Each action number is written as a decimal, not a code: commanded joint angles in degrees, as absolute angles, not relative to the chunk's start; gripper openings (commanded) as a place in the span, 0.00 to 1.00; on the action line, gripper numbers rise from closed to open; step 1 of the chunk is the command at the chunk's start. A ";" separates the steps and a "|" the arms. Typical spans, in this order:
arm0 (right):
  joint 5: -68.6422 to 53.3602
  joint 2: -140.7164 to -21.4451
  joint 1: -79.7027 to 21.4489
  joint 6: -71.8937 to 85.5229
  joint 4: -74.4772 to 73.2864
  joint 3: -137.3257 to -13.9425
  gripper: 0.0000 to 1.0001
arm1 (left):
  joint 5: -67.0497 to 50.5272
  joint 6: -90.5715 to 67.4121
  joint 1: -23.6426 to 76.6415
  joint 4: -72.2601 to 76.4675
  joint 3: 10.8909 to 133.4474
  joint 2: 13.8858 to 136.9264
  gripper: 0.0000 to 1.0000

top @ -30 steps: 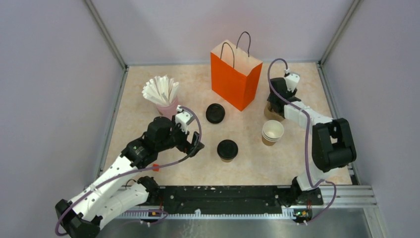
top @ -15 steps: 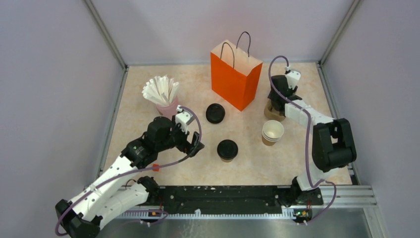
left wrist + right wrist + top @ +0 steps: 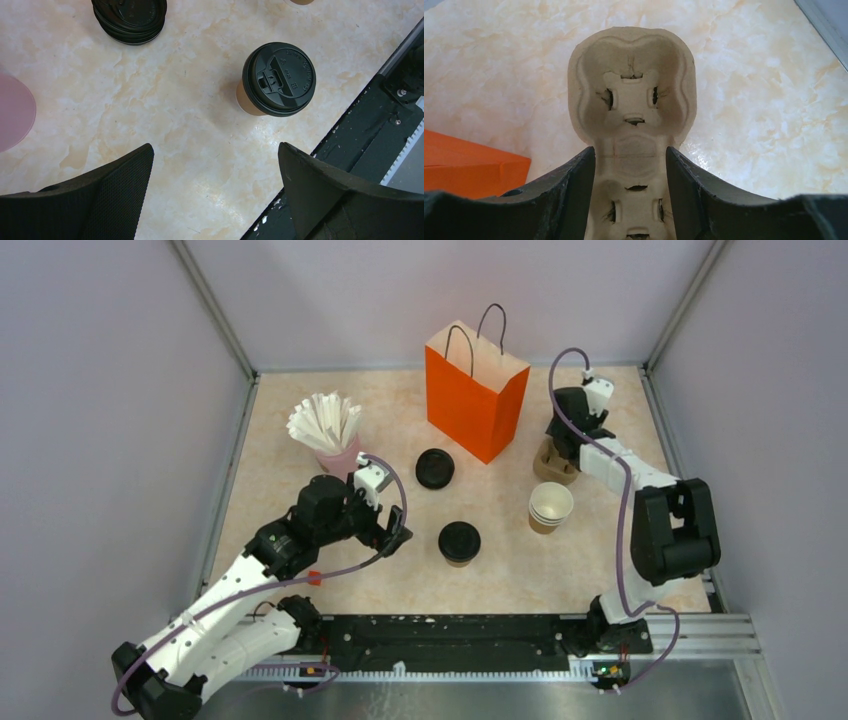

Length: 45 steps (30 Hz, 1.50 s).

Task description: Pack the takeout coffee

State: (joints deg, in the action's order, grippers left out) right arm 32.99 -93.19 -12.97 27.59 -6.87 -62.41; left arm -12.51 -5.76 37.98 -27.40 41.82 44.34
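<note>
- Spanning the floor of the cell, the marbled table (image 3: 500,575) carries everything listed below.
- Orange bag (image 3: 475,390): upright at 12 o'clock on the table, mouth open, handles up. Judged to be the packing target.
- Left gripper (image 3: 392,535): fingers spread wide and holding nothing. It is well above the table, with the coffee at its 3 o'clock in the top view.
- Right gripper (image 3: 630,155): part open at the narrow waist of a pulp cup carrier (image 3: 631,85), at 3 o'clock of the bag.
- Pink cup of white wrapped straws (image 3: 325,425): at 10 o'clock on the table.
- Stack of lidless cups (image 3: 550,506): at 2 o'clock of the coffee, well apart from it.
- Takeout coffee (image 3: 278,79): upright and lidded, standing alone at 6 o'clock of the bag, and apart from both grippers.
  - Handling (judgement): the paper wall is thin and will dent if squeezed hard. Fill level can't be read, so treat it as possibly heavy and liable to spill.
  - The plastic lid looks slick and may pop off if gripped.
  - Take hold across the kraft wall just below the lid rim, with light force, and keep it vertical.
- Stack of black lids (image 3: 131,15): at 11 o'clock of the coffee. Not wanted.
</note>
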 commanded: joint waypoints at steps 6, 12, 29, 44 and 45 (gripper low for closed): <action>31.28 -95.92 -12.25 27.93 -5.00 -63.35 0.54 | -11.34 -4.88 38.06 -25.40 41.63 43.16 0.99; 31.11 -96.52 -12.26 28.03 -4.68 -62.73 0.54 | -11.06 -4.86 38.06 -25.44 41.60 43.15 0.99; 30.37 -94.78 -12.10 27.53 -3.72 -61.40 0.46 | -9.61 -4.80 38.07 -25.40 41.60 43.66 0.99; 29.13 -95.15 -11.37 26.09 -4.35 -61.39 0.47 | -10.70 -4.75 38.06 -25.49 41.67 44.57 0.99; 29.06 -95.30 -11.34 25.84 -4.34 -61.51 0.47 | -10.72 -4.75 38.06 -25.49 41.67 44.58 0.99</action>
